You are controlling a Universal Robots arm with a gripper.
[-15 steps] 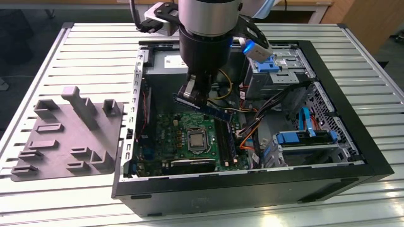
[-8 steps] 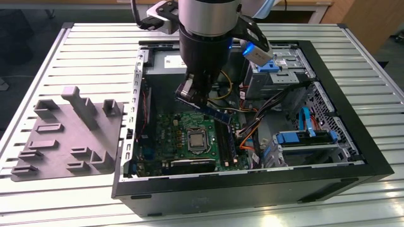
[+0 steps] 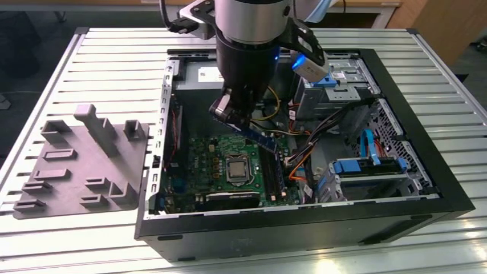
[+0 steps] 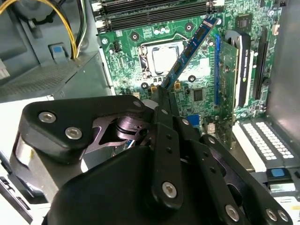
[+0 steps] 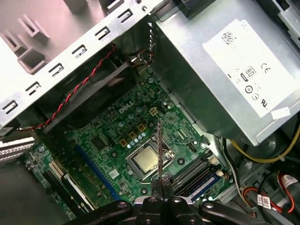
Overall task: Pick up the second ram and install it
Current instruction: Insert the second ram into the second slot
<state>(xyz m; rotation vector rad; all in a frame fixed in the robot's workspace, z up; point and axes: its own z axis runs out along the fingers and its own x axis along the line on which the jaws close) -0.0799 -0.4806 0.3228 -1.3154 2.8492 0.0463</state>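
In the exterior view, the end effector point(image 3: 227, 113) is clamped on one end of the second ram point(image 3: 255, 136). The stick hangs tilted above the motherboard point(image 3: 205, 157), inside the open computer case point(image 3: 304, 220) on the worktop point(image 3: 114, 57). In the second wrist view, the second ram point(image 4: 190, 49) slants across the processor socket point(image 4: 161, 58). In the first wrist view it appears edge-on over that socket, near the memory slots point(image 5: 197, 173).
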